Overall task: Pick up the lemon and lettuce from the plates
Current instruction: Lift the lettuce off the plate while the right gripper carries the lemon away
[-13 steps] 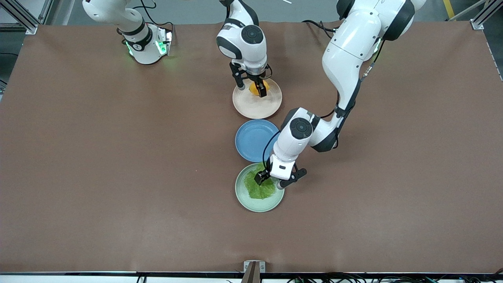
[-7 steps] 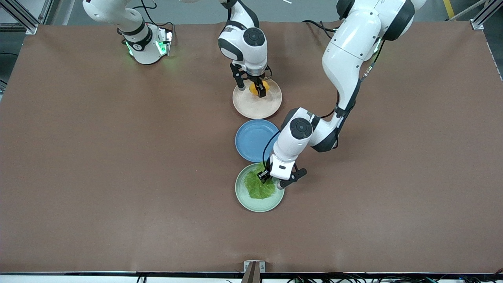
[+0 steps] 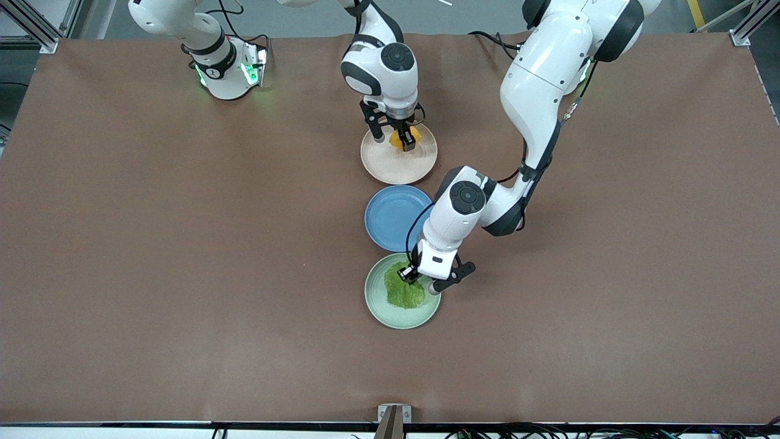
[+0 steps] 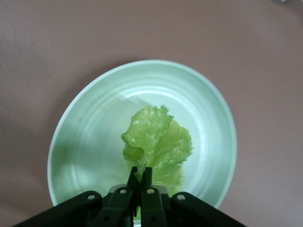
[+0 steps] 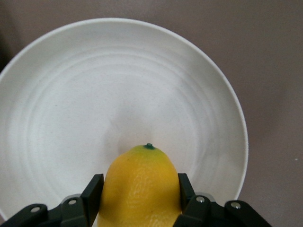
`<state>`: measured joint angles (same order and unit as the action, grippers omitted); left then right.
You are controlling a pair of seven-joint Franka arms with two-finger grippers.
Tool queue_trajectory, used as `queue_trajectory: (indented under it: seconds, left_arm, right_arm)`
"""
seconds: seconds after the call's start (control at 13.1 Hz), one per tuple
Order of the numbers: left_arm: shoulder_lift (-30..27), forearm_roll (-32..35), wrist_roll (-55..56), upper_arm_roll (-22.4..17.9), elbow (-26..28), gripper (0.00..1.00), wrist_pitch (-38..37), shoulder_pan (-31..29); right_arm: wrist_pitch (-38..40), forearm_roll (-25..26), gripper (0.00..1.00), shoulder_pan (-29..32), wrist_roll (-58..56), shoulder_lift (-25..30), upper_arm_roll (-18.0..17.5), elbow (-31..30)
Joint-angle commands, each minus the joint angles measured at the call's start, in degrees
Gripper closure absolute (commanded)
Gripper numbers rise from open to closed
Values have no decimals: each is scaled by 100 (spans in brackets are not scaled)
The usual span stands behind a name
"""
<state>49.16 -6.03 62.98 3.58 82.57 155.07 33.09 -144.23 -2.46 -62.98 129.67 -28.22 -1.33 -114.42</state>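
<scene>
Near the middle of the desk, toward the edge where the arm bases stand: right end effector [image 3: 395,138] over the beige-pink plate [image 3: 390,169], fingers [image 5: 93,191] pressed against both flanks of the lemon [image 5: 140,187], stubby tip pointing away from the wrist. Closer to the front-camera edge, with a bare blue plate [image 3: 390,218] between the two: left end effector [image 3: 407,274] low over the mint green plate [image 4: 90,137], fingers [image 4: 147,176] pinched nearly together on the pale stem end of the lettuce [image 4: 156,144], the rest of the leaf draped toward the plate's centre. Lemon likely firm and fairly light, yet smooth-skinned and rounded, so liable to squirt out unless clamped across its widest part, as appears the case. Lettuce likely almost weightless, limp and easily torn; best held at the thicker stem, gently, with the leaf expected to hang and sway once lifted. Both grasps judged secure enough for lifting.
</scene>
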Motion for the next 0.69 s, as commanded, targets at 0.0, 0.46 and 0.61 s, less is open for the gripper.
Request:
queue_trajectory:
  seconds: [0.0, 0.46, 0.61]
  left_arm:
    - [-669, -56, 83, -15, 110, 96, -511, -74]
    - [-2137, -56, -1391, 46, 198, 97, -3595, -1223]
    - [-2410, -56, -1962, 117, 565, 98, -3730, -1689]
  right_arm:
    - [253, 97, 100, 294, -685, 123, 115, 165]
    - [2493, -105, 100, 2251, -6252, 1221, 106, 666]
    - [2891, -97, 100, 3121, -7958, 1485, 124, 658]
